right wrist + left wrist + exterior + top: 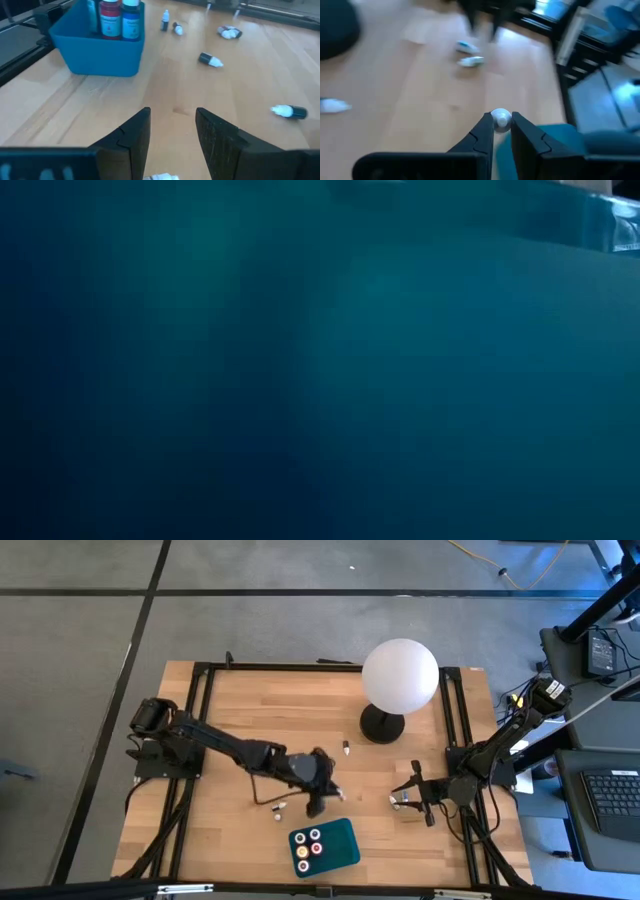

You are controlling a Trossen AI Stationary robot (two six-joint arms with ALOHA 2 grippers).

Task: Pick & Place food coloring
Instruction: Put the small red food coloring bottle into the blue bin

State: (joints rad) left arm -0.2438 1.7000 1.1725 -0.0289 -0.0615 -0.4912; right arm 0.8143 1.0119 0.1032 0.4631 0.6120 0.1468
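Evidently light, hard, slippery: left gripper (502,131) fingers pinch a bottle (501,119) by its white cap; right gripper (172,131) fingers half-open, empty

Your overhead picture is evenly lit and sharp; the left wrist view smears with blur; the low view is dim blue murk.

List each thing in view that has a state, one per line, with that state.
left gripper: jaws shut on a white-capped bottle, near the teal tray.
right gripper: jaws open, empty, low over the table.
teal tray: holds upright bottles, with room left.
loose bottles: mostly lying on their sides on the wood; one stands upright.
globe lamp: upright at the table's far side.
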